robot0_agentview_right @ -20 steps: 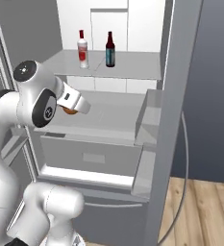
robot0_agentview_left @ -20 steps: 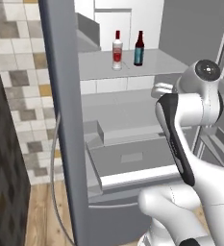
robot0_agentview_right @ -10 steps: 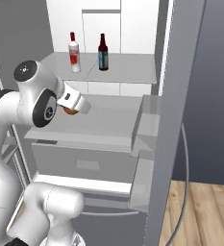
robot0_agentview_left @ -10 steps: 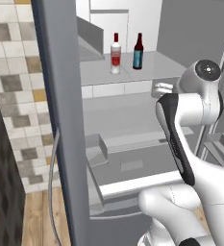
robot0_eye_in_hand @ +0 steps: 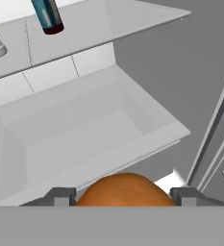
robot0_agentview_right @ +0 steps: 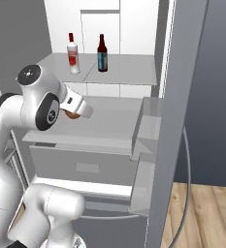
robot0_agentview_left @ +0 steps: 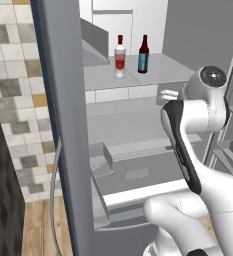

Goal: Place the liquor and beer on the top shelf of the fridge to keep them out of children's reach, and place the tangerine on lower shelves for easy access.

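Tangerine (robot0_eye_in_hand: 124,190) is gripped between the jaws of the gripper (robot0_eye_in_hand: 121,196), closed on its sides, and held above the lower shelves (robot0_eye_in_hand: 84,139). Liquor (robot0_agentview_right: 73,54) and beer (robot0_agentview_right: 102,53) are stood upright, side by side, on the top shelf (robot0_agentview_right: 129,68) of the fridge (robot0_agentview_left: 63,125).

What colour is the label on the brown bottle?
Blue, on the brown bottle; clearest in the right base view.

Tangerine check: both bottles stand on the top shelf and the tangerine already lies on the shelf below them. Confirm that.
Not quite. The liquor and the beer do stand on the top shelf, but the tangerine is not on the lower shelf yet. The hand view shows it between the fingertips of the gripper, in front of that shelf.
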You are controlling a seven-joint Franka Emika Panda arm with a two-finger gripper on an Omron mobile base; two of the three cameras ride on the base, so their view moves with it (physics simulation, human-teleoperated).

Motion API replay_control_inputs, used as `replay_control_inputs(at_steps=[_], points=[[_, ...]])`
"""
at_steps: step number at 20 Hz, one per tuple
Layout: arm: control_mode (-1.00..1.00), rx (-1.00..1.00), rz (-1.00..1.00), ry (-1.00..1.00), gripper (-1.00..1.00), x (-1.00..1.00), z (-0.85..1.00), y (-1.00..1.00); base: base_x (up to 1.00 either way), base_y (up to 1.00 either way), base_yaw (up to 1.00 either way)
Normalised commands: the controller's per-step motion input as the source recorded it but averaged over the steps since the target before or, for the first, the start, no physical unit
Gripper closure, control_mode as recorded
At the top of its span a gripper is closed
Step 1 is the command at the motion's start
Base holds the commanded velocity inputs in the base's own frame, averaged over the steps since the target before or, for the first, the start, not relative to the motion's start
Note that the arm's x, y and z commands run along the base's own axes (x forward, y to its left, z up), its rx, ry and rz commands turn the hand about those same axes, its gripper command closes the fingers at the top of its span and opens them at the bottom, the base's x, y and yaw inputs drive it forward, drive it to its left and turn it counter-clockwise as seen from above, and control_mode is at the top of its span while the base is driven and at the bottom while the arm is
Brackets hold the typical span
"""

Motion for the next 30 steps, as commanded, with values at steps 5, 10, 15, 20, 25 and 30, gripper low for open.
replay_control_inputs(at_steps=[5,10,15,20,25,30], points=[[-1.0,0.0,0.0,0.0,1.0,0.26,-0.54,-0.03,0.0,0.0,0.0],[-1.0,0.0,0.05,0.01,1.0,0.48,-0.57,0.01,0.0,0.0,0.0],[-1.0,0.0,0.08,0.11,1.0,0.67,-0.51,0.07,0.0,0.0,0.0],[-1.0,0.0,0.08,0.19,1.0,0.76,-0.47,0.01,0.0,0.0,0.0],[-1.0,0.0,0.08,0.14,1.0,0.77,-0.51,0.0,0.0,0.0,0.0],[-1.0,0.0,0.07,0.09,1.0,0.66,-0.39,0.01,0.0,0.0,0.0]])
